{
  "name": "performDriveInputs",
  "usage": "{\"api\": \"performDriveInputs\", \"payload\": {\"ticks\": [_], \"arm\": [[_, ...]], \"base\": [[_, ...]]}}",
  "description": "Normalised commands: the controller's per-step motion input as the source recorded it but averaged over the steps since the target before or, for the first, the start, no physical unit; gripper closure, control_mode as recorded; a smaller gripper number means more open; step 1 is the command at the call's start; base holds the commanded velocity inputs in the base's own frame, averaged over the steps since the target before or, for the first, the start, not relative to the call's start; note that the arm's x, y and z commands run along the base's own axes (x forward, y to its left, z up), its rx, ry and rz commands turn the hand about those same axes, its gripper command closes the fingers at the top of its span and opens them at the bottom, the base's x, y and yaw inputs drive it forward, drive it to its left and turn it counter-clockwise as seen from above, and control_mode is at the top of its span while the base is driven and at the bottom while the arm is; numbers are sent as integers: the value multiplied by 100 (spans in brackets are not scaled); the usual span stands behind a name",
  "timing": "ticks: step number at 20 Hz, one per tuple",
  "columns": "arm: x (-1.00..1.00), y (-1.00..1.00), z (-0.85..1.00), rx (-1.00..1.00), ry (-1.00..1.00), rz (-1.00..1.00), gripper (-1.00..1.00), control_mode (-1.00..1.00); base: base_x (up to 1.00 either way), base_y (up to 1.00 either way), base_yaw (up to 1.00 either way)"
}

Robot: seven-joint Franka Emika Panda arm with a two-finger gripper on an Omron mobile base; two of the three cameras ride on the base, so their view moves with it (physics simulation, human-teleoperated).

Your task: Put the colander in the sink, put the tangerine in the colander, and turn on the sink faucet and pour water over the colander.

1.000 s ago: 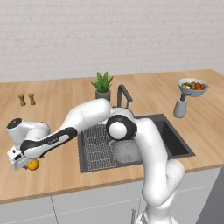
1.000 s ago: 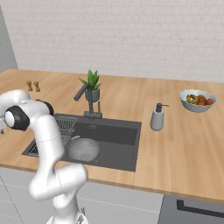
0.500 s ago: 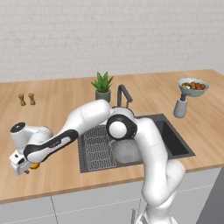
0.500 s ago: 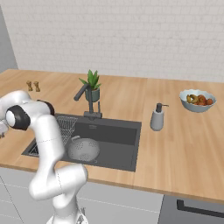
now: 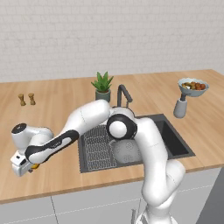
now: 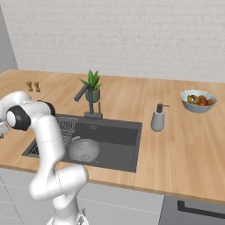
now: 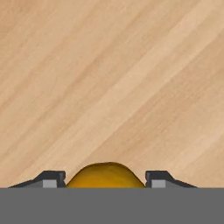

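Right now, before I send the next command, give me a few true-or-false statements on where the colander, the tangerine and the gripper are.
1. The round silver-grey perforated colander sits in the dark grey sink. True.
2. The small orange tangerine lies in the colander. False: it is on the wooden counter, left of the sink.
3. The gripper has a finger on either side of the tangerine. True.
4. The pale blue fruit bowl stands in the sink. False: it is on the counter, right of the sink.

Colander [image 5: 127,151] in sink [image 5: 175,140]; tangerine [image 7: 105,176] on counter.
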Motion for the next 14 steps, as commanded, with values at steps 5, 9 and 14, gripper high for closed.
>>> {"api": "performDriveInputs", "payload": {"ticks": [5,9,14], "arm": [[0,-11,-2,1,0,7,100,-100],[-5,-56,55,6,0,-5,100,-100],[0,-100,73,14,2,-34,100,-100]], "base": [[0,0,0],[0,0,0],[0,0,0]]}}
